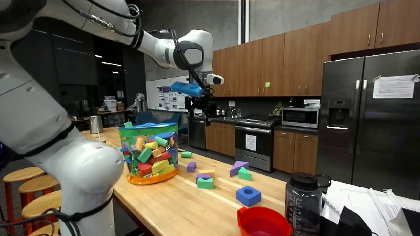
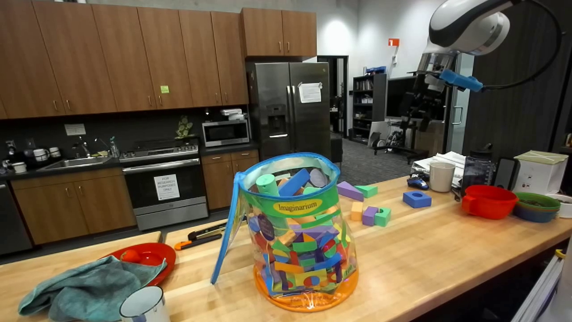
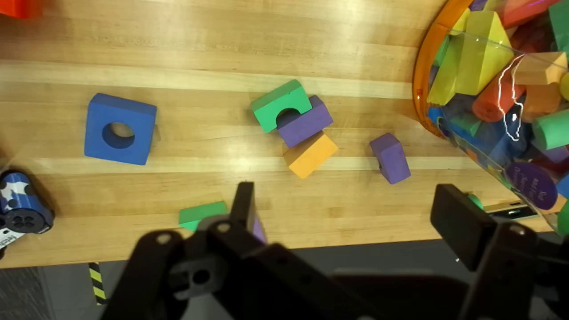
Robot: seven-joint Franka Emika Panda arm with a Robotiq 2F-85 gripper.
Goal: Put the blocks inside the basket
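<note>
Overflow seems the likeliest trouble: the tall see-through plastic basket with green band and orange base, at lower centre of an exterior view, is packed nearly to its top, so an added block could be shed over the side. At centre of the wrist view, a green arched block, a chunky purple block and an orange rectangular block are bunched together; if one were pinched, a neighbour might be dragged along. The black two-fingered gripper is spread wide, nothing held. Matte, seemingly foam surfaces are shown; at left, the blue square block is pierced by a round hole.
</note>
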